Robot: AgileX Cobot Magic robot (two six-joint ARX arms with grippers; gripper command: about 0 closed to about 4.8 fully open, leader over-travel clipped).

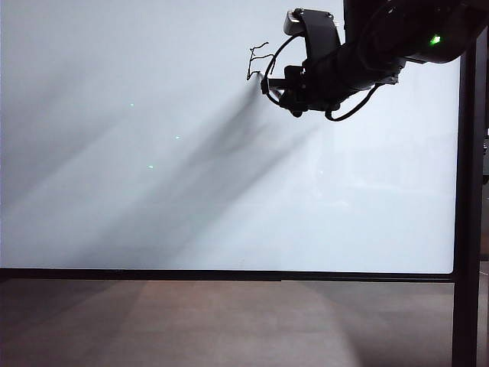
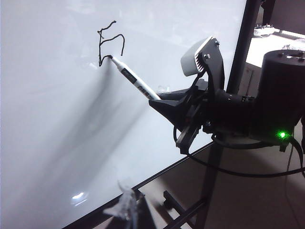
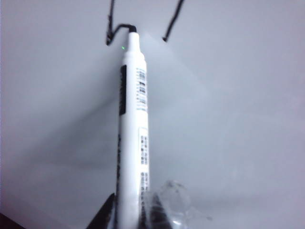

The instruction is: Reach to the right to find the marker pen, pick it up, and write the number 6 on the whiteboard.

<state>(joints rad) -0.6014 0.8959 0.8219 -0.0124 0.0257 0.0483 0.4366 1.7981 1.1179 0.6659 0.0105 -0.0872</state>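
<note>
Your whiteboard fills the view — a glossy white sheet in a thin black frame, with a dark upright post at its right edge. Your bulky black right end effector reaches in from the upper right, clenched around the marker pen — a slim white barrel with printed labels. Its tip touches the board at the number 6, a thin, angular black figure. Your left end effector is mostly out of view; I cannot tell its state.
</note>
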